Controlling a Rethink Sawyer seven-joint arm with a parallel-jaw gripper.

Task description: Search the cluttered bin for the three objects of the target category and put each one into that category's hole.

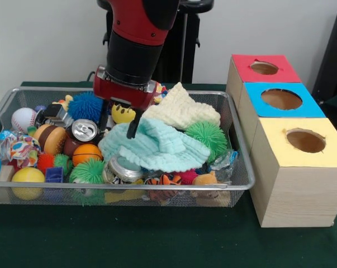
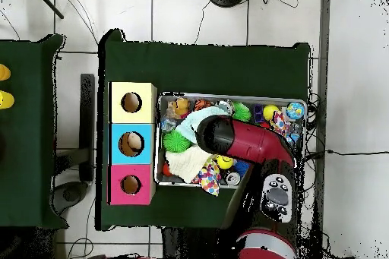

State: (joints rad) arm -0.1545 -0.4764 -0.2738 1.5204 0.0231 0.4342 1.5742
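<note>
Cloth sits under the gripper; I cannot tell its grip, so a lift may drag neighbouring toys out.

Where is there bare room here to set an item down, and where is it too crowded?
Free: the green table cloth in front of the wire bin. Crowded: the bin itself, packed with balls, cans and the mint cloth, where the gripper hangs.
</note>
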